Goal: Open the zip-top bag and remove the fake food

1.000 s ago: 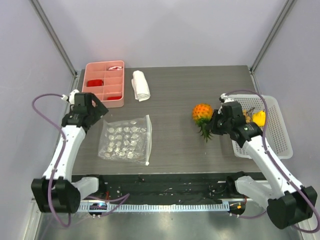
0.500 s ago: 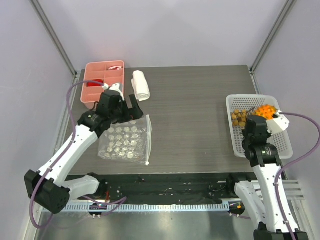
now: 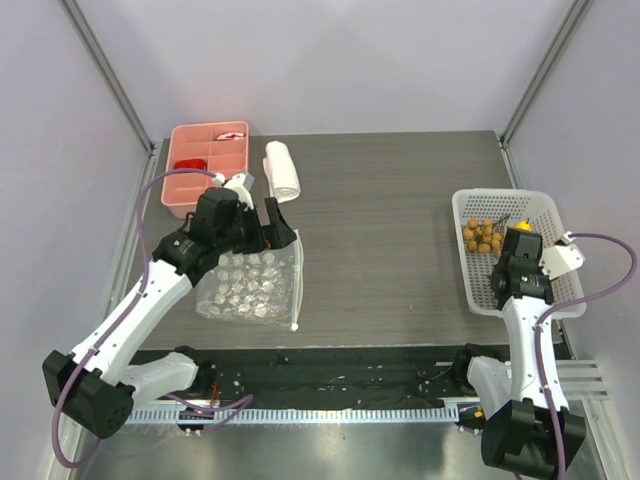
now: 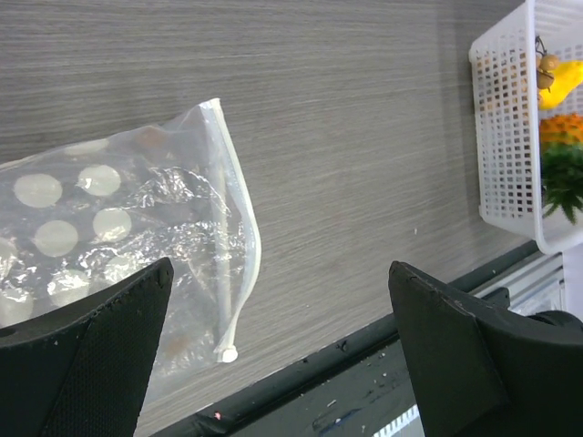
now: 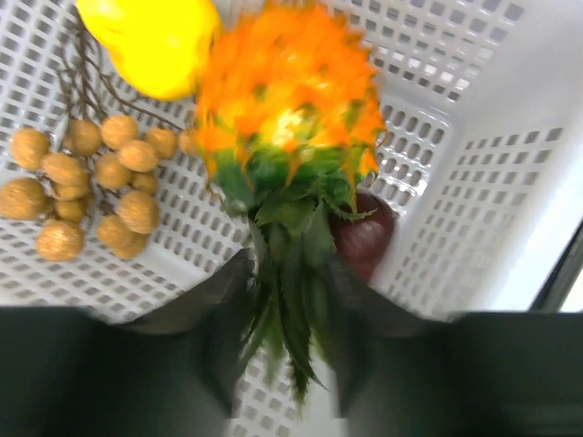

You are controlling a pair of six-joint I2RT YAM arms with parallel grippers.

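Observation:
The clear zip-top bag (image 3: pixel 250 285) lies flat on the table at the left, its white zip strip along the right edge. In the left wrist view the bag (image 4: pixel 118 228) and its slider (image 4: pixel 226 353) lie below. My left gripper (image 3: pixel 275 225) is open and empty over the bag's far right corner (image 4: pixel 278 273). My right gripper (image 3: pixel 520 245) is over the white basket (image 3: pixel 500 195), opening around the green leaves of the orange spiky fruit (image 5: pixel 287 100). The yellow fruit (image 5: pixel 150 36) and the brown balls (image 5: pixel 100 173) lie in the basket (image 5: pixel 474 164).
A pink compartment tray (image 3: pixel 205 165) with red pieces stands at the far left. A rolled white towel (image 3: pixel 282 170) lies beside it. A dark red piece (image 5: pixel 364 237) lies in the basket behind the leaves. The table's near edge is a black strip.
My right gripper has carried the orange spiky fruit from the table's middle into the basket. My left arm has swung right, from the bag's left to over its far edge.

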